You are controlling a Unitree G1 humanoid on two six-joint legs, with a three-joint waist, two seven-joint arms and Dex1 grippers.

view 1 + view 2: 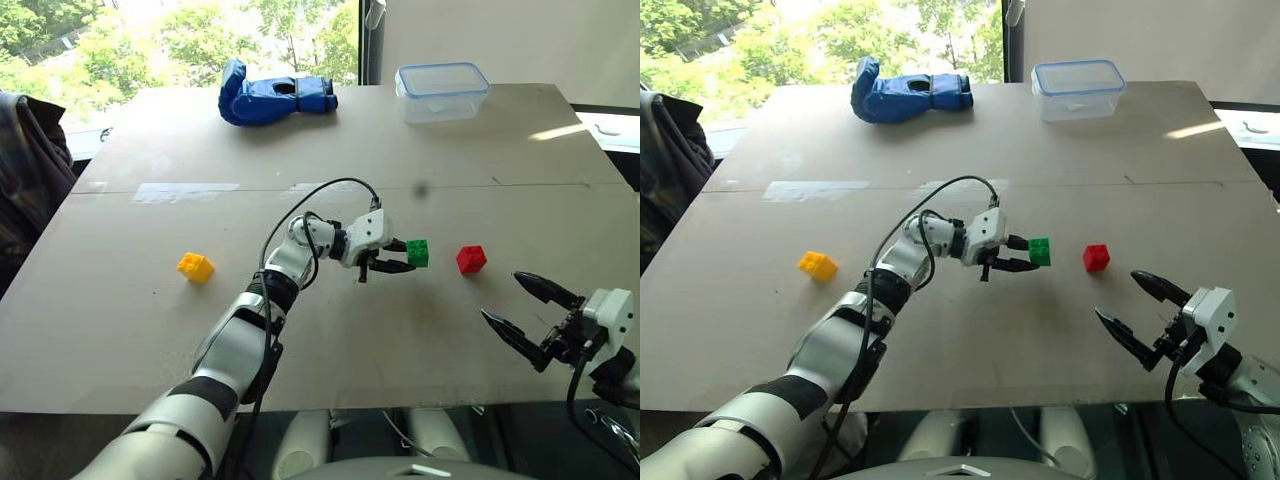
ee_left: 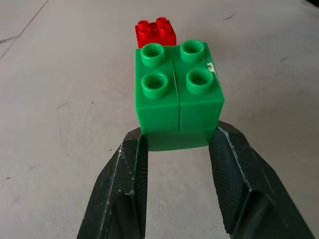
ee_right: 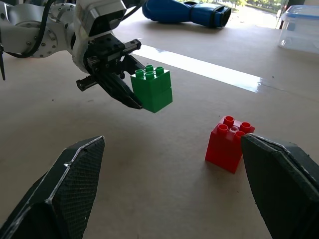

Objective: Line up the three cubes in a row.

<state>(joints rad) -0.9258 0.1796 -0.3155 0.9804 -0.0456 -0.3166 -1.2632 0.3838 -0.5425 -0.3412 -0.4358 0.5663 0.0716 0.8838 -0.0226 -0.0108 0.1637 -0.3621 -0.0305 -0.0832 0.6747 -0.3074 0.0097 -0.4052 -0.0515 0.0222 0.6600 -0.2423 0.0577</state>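
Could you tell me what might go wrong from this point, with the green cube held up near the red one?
1. The left gripper pinches the green cube only at its near end, above the table; it could slip or twist out.
2. The red cube sits just beyond; setting down could knock it.
3. The yellow cube lies far off, so the row remains incomplete.
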